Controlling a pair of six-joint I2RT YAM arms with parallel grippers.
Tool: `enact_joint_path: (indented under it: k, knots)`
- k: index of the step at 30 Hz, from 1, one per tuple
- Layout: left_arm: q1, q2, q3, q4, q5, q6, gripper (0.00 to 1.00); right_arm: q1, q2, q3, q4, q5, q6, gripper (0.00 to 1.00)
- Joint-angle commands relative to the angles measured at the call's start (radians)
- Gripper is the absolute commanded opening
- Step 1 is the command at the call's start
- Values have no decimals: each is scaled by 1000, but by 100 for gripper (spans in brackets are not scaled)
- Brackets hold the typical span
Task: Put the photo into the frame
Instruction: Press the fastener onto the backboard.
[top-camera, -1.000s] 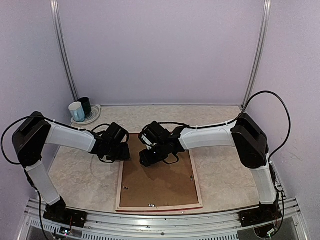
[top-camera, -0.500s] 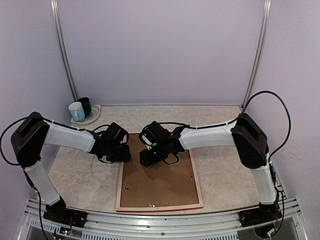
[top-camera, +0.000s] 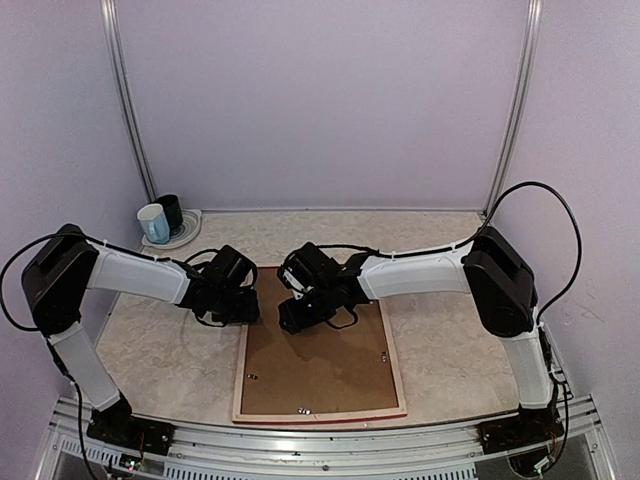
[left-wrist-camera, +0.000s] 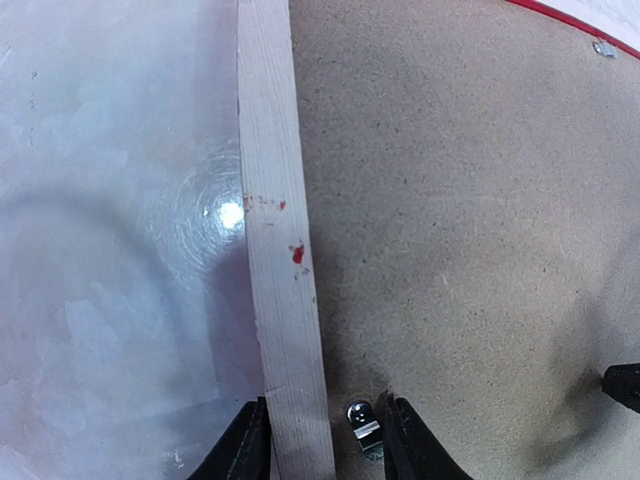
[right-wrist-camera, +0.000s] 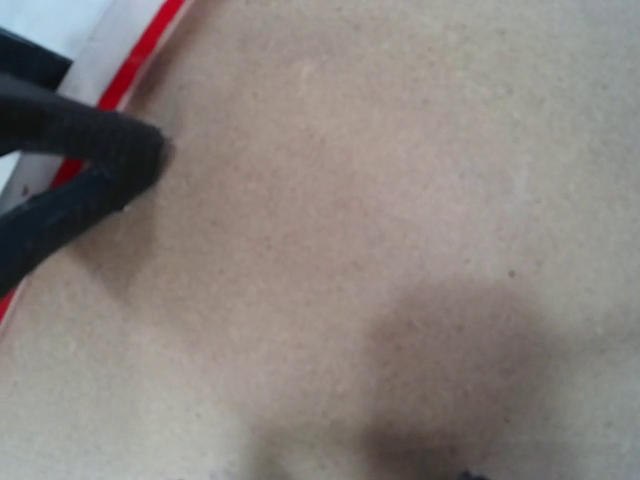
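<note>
The frame (top-camera: 393, 352) lies face down on the table, its pale wood back rail (left-wrist-camera: 275, 200) up and a thin red edge (right-wrist-camera: 140, 60) showing. A brown backing board (top-camera: 320, 365) fills it. The photo is hidden. My left gripper (top-camera: 245, 305) sits low at the frame's upper left rail, open, its jaws (left-wrist-camera: 325, 450) straddling the rail and a small metal clip (left-wrist-camera: 362, 422). My right gripper (top-camera: 297, 318) hovers close over the board's (right-wrist-camera: 350, 250) upper part; its fingers do not show.
Two mugs (top-camera: 153, 222) stand on a plate (top-camera: 188, 236) at the back left corner. More small metal clips (top-camera: 383, 357) sit along the board's edges. Purple walls close in the table on three sides.
The left gripper nudged slightly toward the frame's rail and back. The right arm has stayed where it was.
</note>
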Motion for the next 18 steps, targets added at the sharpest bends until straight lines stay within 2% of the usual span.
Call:
enact_joint_path:
  k: [1, 10, 18]
  knots:
    - [-8, -11, -20, -21, 10, 12, 38, 3, 24, -5, -12, -12, 10, 57]
    - [-7, -20, -36, -18, 11, 11, 34, 3, 23, -3, -11, -13, 11, 57]
    - [0, -32, -49, -16, 12, 12, 25, 3, 25, -2, -8, -18, 13, 57]
